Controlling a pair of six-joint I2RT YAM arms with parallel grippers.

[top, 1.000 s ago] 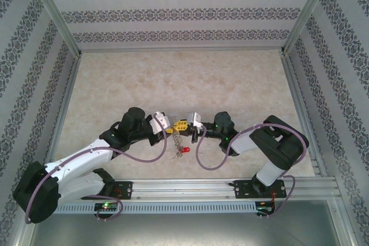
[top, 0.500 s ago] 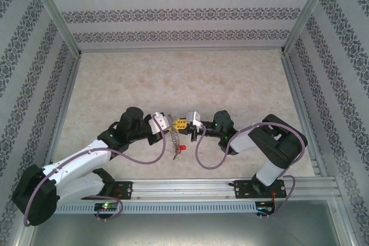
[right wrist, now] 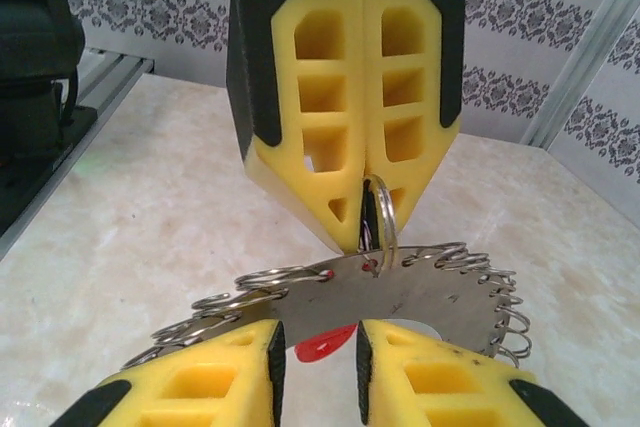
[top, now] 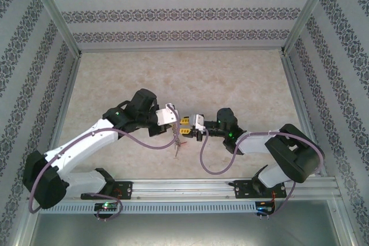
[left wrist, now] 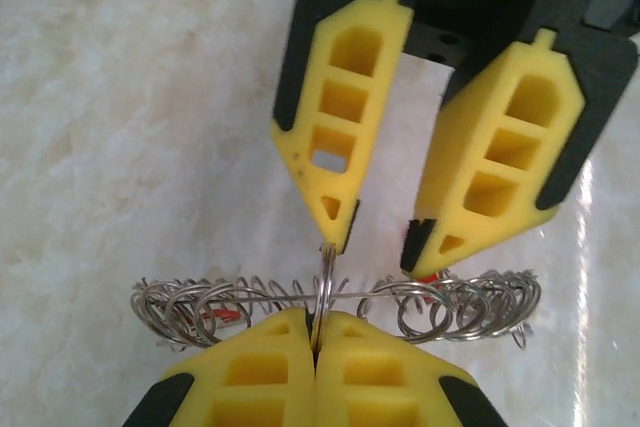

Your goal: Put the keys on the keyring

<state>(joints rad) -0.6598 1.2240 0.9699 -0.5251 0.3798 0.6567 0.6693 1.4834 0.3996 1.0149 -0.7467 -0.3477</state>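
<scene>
Both grippers work the spiky silvery metal keyring [left wrist: 190,302]: left gripper [left wrist: 315,332] clamps it; right gripper [left wrist: 382,252] is open by it, above a small red-headed key [right wrist: 322,344]. Likely threading; next, align key onto keyring.

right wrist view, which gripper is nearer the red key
Right. The red key hangs below the fingers of the right gripper; the left gripper is across from it, shut on the keyring.

top: overhead-rear, looking down | wrists: close-up, facing each other | shared: keyring [left wrist: 460,305]
</scene>
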